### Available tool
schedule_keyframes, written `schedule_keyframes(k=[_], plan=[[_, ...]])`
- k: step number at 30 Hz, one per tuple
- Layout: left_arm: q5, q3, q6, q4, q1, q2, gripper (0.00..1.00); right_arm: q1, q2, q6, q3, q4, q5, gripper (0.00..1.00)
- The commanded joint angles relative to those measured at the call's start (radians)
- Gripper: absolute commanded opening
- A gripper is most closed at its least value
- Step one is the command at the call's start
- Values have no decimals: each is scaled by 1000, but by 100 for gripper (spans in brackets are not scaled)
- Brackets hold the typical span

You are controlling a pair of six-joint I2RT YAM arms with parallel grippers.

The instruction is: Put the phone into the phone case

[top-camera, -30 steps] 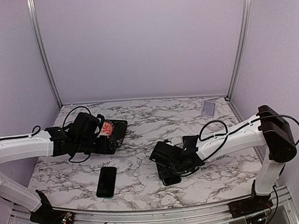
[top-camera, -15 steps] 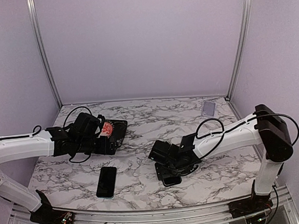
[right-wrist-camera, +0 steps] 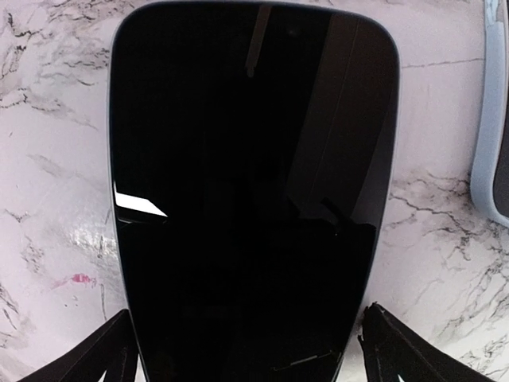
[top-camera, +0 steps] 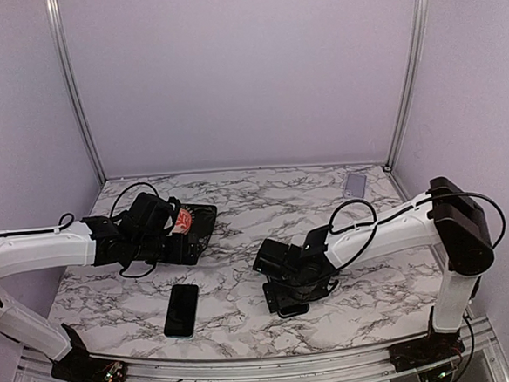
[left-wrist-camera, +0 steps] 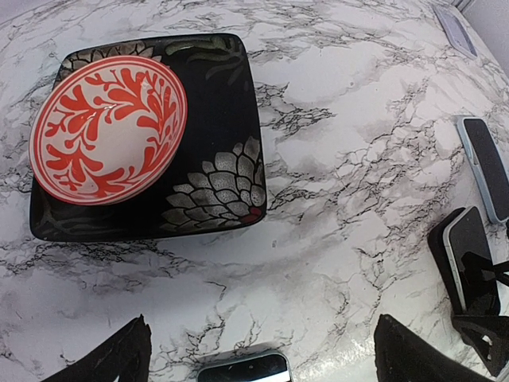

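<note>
Here, the left gripper [top-camera: 183, 245] hangs with jaws spread wide, just short of a black square plate [left-wrist-camera: 215, 103] carrying a red-and-white bowl [left-wrist-camera: 107, 127]. A blue-edged phone [top-camera: 182, 310] lies on the marble table [top-camera: 238, 201] near the bases. Rightward, the right gripper [right-wrist-camera: 250, 338] stands released, jaws flanking the black-screened phone [right-wrist-camera: 250, 159], which lies face-up on the marble.
</note>
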Motion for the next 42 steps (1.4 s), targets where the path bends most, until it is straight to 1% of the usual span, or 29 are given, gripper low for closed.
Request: schedule_keyframes(k=[1, 5, 12, 13, 17, 19, 22, 28, 31, 33, 36, 39, 42], plan=[[-7, 15, 11, -16, 6, 0, 99, -10, 58, -36, 42, 3, -60, 92], [-8, 11, 12, -15, 6, 1, 99, -9, 103, -55, 78, -22, -63, 80], [-13, 3, 12, -14, 5, -3, 99, -8, 88, -52, 64, -10, -71, 45], [-13, 3, 14, -13, 6, -3, 99, -7, 84, -55, 66, -8, -69, 37], [-12, 10, 16, -11, 6, 4, 99, -6, 65, -73, 82, 7, -61, 20], [-11, 16, 20, -12, 5, 7, 99, -1, 43, -77, 81, 26, -35, 9], [-17, 21, 23, -10, 5, 7, 99, 7, 1, -79, 71, 62, -4, 0], [-10, 44, 49, 1, 5, -4, 99, 8, -75, -78, 47, 121, 44, 0], [81, 44, 60, 67, 6, -36, 99, 23, -132, -101, 55, 152, 110, 0], [194, 30, 52, 167, 7, -74, 99, 37, -175, -151, 63, 201, 171, 0], [337, -13, 0, 373, 7, -132, 99, 62, -237, -233, 73, 304, 254, 0], [350, -78, -97, 562, 7, -195, 99, 85, -293, -331, 74, 422, 316, 0], [376, -78, -110, 648, 6, -210, 99, 90, -325, -406, 74, 536, 322, 0]])
